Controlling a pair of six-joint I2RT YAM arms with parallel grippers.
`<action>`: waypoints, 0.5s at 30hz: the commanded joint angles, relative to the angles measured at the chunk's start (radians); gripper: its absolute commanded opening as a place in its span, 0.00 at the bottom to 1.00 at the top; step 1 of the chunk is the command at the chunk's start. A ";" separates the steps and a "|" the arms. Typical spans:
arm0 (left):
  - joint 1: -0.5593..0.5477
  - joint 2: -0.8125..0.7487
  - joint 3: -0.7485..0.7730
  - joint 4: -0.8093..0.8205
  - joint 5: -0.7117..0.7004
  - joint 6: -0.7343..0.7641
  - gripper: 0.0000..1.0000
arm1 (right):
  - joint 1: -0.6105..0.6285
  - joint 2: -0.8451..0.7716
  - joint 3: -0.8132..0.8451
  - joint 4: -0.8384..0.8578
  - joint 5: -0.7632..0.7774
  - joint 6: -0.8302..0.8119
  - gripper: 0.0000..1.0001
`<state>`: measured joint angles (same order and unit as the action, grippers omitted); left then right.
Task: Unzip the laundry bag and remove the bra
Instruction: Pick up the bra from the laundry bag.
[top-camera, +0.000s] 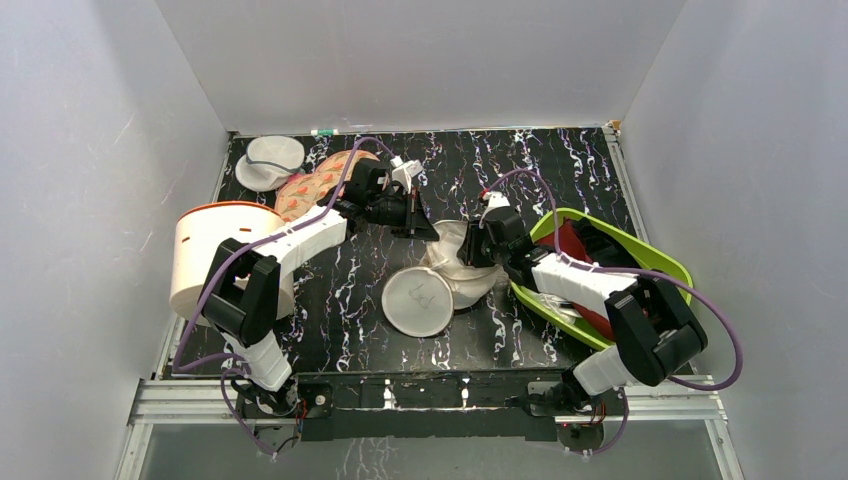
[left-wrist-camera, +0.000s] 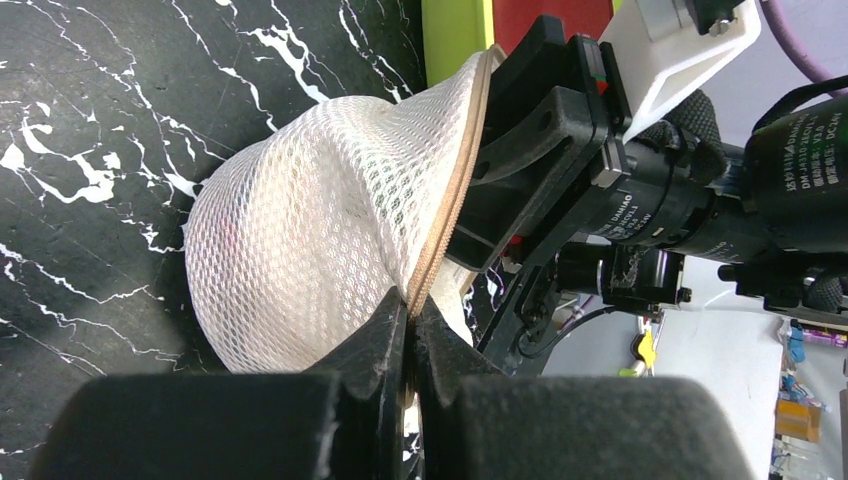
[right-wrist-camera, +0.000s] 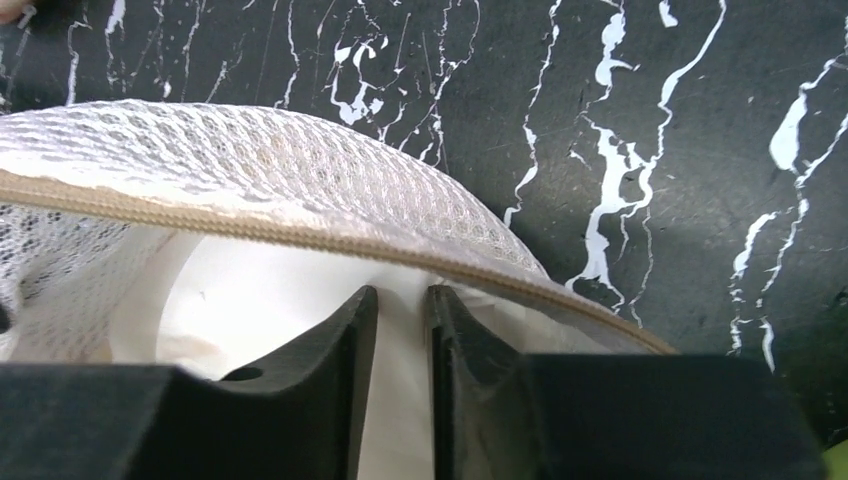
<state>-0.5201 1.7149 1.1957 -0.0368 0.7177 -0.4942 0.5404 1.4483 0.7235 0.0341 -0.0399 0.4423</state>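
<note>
Black surface (top-camera: 340, 340) with white squiggles lies under me, and plain white walls stand round it. My round cream-white mesh laundry bag (left-wrist-camera: 290, 240) sits just beside the bright green plastic tray (left-wrist-camera: 452, 35), on the tray's side that faces my left arm. The bag looks unzipped most of the way. One half (top-camera: 418, 302) lies flat, a bit further from the tray. The other half stands on its edge, round back turned away from me, hollow side turned toward me. So the opened bag's long line runs from the flat half to the standing half, slanting toward the tray.

My left gripper (left-wrist-camera: 410, 305) is clamped tight on the tan zip edge (left-wrist-camera: 450, 200) of the standing half. My right gripper (right-wrist-camera: 402, 300) is in the hollow, just under the zip edge, fingers a little apart. I cannot tell if it pinches any of the bag.

I think the job now is taking the bra out of the bag. Left should hold firm and right should pull slowly, so the mesh does not rip. What I take for the smooth white bra lies in the bag.
</note>
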 joint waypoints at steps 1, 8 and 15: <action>-0.001 -0.031 0.019 -0.026 -0.012 0.023 0.00 | -0.003 -0.034 0.039 0.037 -0.021 -0.013 0.16; -0.001 0.000 0.050 -0.109 -0.095 0.046 0.00 | -0.004 -0.091 0.062 -0.013 -0.045 -0.019 0.00; -0.001 0.007 0.056 -0.125 -0.109 0.054 0.00 | -0.003 -0.108 0.075 -0.028 -0.091 -0.029 0.00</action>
<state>-0.5201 1.7271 1.2121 -0.1333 0.6170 -0.4576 0.5404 1.3739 0.7456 -0.0059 -0.0956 0.4259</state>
